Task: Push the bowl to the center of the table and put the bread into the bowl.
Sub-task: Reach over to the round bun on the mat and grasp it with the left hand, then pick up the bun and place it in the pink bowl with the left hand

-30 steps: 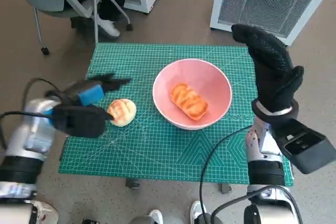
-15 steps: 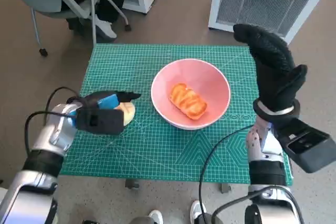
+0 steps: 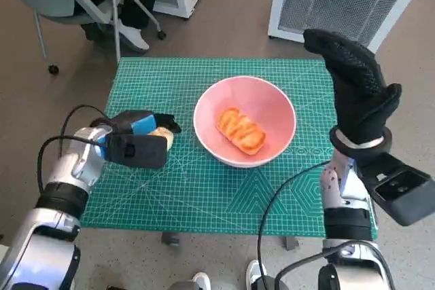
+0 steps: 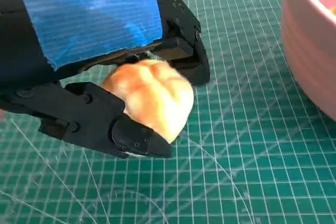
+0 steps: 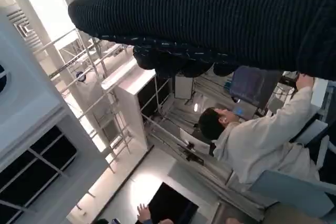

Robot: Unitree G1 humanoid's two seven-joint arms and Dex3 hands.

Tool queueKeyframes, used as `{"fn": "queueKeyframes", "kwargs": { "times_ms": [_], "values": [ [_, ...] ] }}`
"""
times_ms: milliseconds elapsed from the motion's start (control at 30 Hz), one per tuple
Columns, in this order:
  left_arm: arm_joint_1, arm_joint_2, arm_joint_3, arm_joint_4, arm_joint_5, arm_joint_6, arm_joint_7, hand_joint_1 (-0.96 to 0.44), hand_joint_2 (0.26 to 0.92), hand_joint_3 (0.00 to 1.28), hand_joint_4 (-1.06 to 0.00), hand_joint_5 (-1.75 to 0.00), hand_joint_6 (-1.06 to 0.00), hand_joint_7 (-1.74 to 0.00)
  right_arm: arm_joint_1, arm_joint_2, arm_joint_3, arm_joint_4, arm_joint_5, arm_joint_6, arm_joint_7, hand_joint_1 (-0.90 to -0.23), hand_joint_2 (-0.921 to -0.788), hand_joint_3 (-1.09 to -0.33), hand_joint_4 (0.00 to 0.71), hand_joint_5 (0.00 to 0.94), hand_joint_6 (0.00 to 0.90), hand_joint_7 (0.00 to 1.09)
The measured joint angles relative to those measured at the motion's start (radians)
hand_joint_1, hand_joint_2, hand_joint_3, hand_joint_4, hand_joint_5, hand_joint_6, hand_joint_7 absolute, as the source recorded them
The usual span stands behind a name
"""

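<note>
Bread roll (image 4: 149,95) half hidden under left hand (image 3: 139,142), bowl (image 4: 312,40) cropped

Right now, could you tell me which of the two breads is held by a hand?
The round bun beside the pink bowl, gripped by the left hand on the green mat. The longer glazed bread lies inside the bowl, untouched.

A pink bowl (image 3: 245,121) stands upright mid-table, holding a glazed oblong bread (image 3: 241,131). Just left of it, a round golden bun (image 4: 149,95) sits between my fingers.
</note>
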Motion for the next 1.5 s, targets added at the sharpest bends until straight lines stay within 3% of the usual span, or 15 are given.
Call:
{"fn": "queueKeyframes", "kwargs": {
  "times_ms": [333, 667, 833, 1200, 1267, 1333, 1367, 1433, 1500],
  "values": [
    [0.036, 0.064, 0.126, -0.240, -0.113, -0.014, -0.029, 0.00, 0.920, 0.07, -0.70, -1.09, -0.61, -1.25, 0.000, -0.003, -0.002, 0.001, 0.000, 0.004, 0.000, -0.570, -0.921, -0.802, -0.001, 0.435, -0.001, 0.60],
    [-0.007, 0.050, 0.218, -0.478, -0.220, 0.012, -0.042, 0.00, 0.920, 0.11, -0.60, -1.17, -0.61, -1.27, 0.000, -0.002, 0.000, 0.003, -0.001, 0.006, 0.000, -0.554, -0.921, -0.805, -0.001, 0.436, -0.001, 0.58],
    [-0.052, -0.006, 0.210, -0.514, -0.223, -0.001, -0.027, 0.00, 0.920, 0.12, -0.61, -1.22, -0.59, -1.24, -0.002, -0.001, 0.000, 0.010, -0.002, 0.006, 0.000, -0.568, -0.921, -0.801, -0.001, 0.432, -0.001, 0.58],
    [-0.129, -0.129, 0.117, -0.414, -0.186, -0.168, 0.018, 0.00, 0.921, 0.16, -0.55, -1.28, -0.55, -1.29, -0.001, 0.006, 0.009, 0.006, -0.003, 0.003, 0.000, -0.567, -0.921, -0.798, -0.001, 0.435, -0.001, 0.58],
    [-0.130, -0.145, 0.101, -0.384, -0.178, -0.179, 0.017, 0.00, 0.921, 0.19, -0.54, -1.33, -0.49, -1.30, 0.001, 0.006, 0.009, 0.005, -0.003, 0.000, 0.000, -0.567, -0.921, -0.798, -0.001, 0.436, -0.001, 0.58],
    [-0.128, -0.158, 0.088, -0.366, -0.175, -0.175, 0.007, 0.00, 0.921, 0.28, -0.46, -1.40, -0.37, -1.42, 0.003, 0.005, 0.008, 0.005, -0.001, -0.002, 0.002, -0.568, -0.921, -0.798, -0.001, 0.437, -0.001, 0.58],
    [-0.126, -0.163, 0.083, -0.359, -0.176, -0.168, -0.007, -0.01, 0.904, 0.27, -0.41, -1.22, -0.33, -1.29, 0.004, 0.004, 0.008, 0.005, 0.000, -0.002, 0.003, -0.568, -0.921, -0.798, -0.001, 0.437, -0.001, 0.58],
    [-0.121, -0.170, 0.072, -0.355, -0.178, -0.141, -0.042, -0.05, 0.886, 0.18, -0.33, -0.54, -0.30, -0.74, 0.005, 0.002, 0.006, 0.005, 0.002, -0.002, 0.006, -0.568, -0.921, -0.800, -0.001, 0.437, -0.001, 0.58],
    [-0.118, -0.173, 0.058, -0.354, -0.178, -0.102, -0.088, -0.10, 0.886, 0.11, -0.26, -0.28, -0.29, -0.47, 0.005, 0.000, 0.005, 0.003, 0.004, -0.001, 0.010, -0.564, -0.921, -0.802, -0.001, 0.436, -0.001, 0.58]
  ]
}}
